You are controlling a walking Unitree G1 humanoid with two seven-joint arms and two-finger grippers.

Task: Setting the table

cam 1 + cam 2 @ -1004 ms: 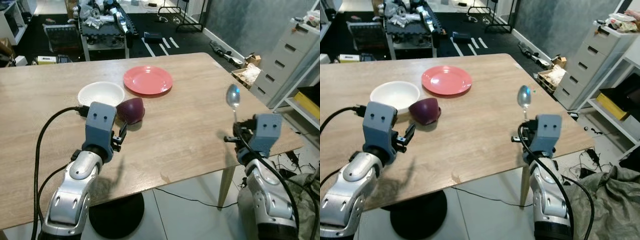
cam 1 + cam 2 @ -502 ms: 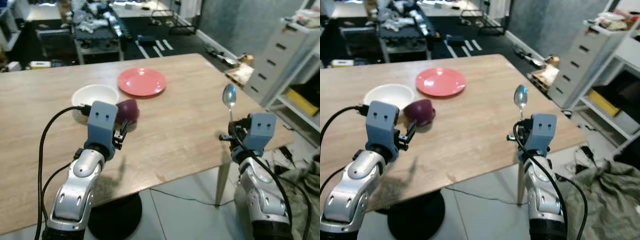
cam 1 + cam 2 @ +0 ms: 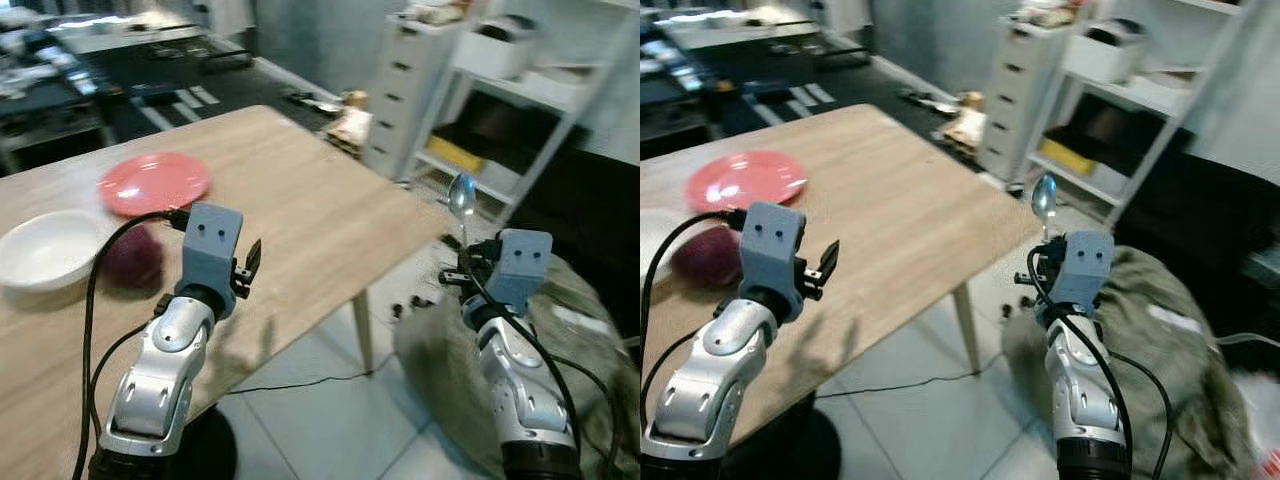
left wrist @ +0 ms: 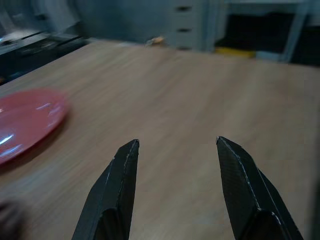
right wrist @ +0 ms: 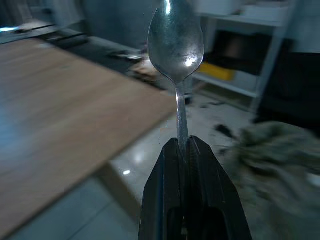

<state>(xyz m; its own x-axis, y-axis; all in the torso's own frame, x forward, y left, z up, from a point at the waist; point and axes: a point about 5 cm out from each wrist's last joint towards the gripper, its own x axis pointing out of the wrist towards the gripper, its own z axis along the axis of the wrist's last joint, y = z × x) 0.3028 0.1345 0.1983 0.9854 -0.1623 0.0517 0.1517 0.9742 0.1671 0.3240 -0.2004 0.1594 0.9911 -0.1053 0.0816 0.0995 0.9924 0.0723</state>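
A silver spoon [image 3: 462,196] stands upright, bowl end up, with my right gripper [image 3: 464,258] shut on its handle [image 5: 180,120]; it hangs past the table's corner, over the floor. My left gripper [image 3: 250,260] hovers open over the wooden table [image 3: 290,190], nothing between its fingers [image 4: 122,175]. A pink plate [image 3: 152,182] lies on the table's far left part. A white bowl [image 3: 45,250] sits nearer me at the left edge. A dark purple bowl-like thing [image 3: 130,258] rests beside it, just left of my left arm.
Beyond the table's right edge stand a grey drawer cabinet [image 3: 415,85] and white shelves [image 3: 520,110]. An olive-green cloth heap [image 3: 1160,330] lies on the tiled floor under my right arm. A table leg [image 3: 362,328] and a black cable [image 3: 300,382] show below.
The whole picture has swung to the right, so the camera has turned. Both arms keep their pose; the spoon and right gripper now sit off the table, over the floor.
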